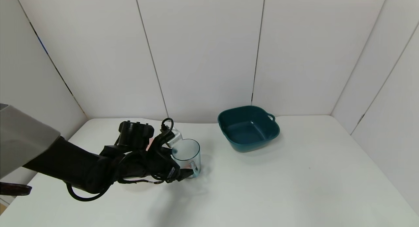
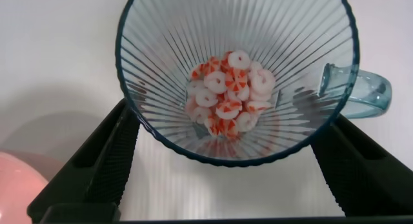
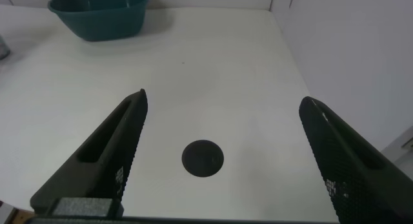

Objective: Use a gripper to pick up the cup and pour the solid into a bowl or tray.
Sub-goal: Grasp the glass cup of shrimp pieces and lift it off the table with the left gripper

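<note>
The cup (image 1: 186, 152), pale blue-green with ribbed sides, stands upright on the white table (image 1: 262, 181), its handle (image 2: 364, 95) off to one side. The solid (image 2: 229, 95), several small red-orange and white rings, lies heaped in its bottom. My left gripper (image 1: 183, 159) is open with the cup between its fingers (image 2: 106, 156), one on each side of it; I cannot tell whether they touch it. The dark teal square bowl (image 1: 248, 127) sits to the right of the cup, farther back. My right gripper (image 3: 222, 98) hangs open over bare table, out of the head view.
Beside my left gripper is a pink bowl (image 2: 19, 182), mostly hidden in the head view. A black round spot (image 3: 202, 159) marks the table under the right gripper. White walls close the table at the back and sides.
</note>
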